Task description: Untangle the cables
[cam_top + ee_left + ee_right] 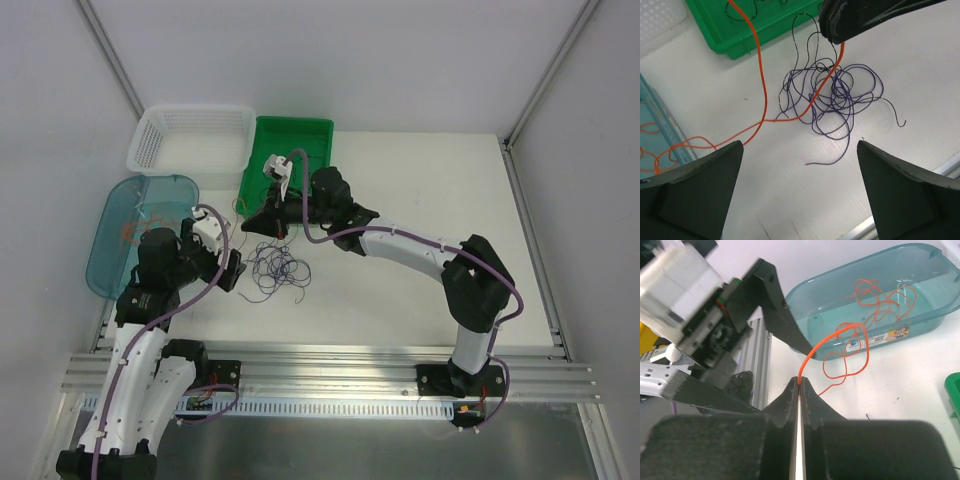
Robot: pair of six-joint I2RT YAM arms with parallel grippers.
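white table (420, 190) between pale grey walls (350, 60).

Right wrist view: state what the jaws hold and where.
The right gripper is shut on the orange cable, pinching a stretch that arcs toward the teal tub; whether near an end cannot be told.

Both arms, the left arm (130, 370) and the right arm (400, 247), wear smooth white shells between bulky black joints; a thick purple hose (392, 232) trails along each; a white block (277, 168) caps each wrist; the left gripper (800, 145) shows matte black, wedge-shaped fingers (695, 195).
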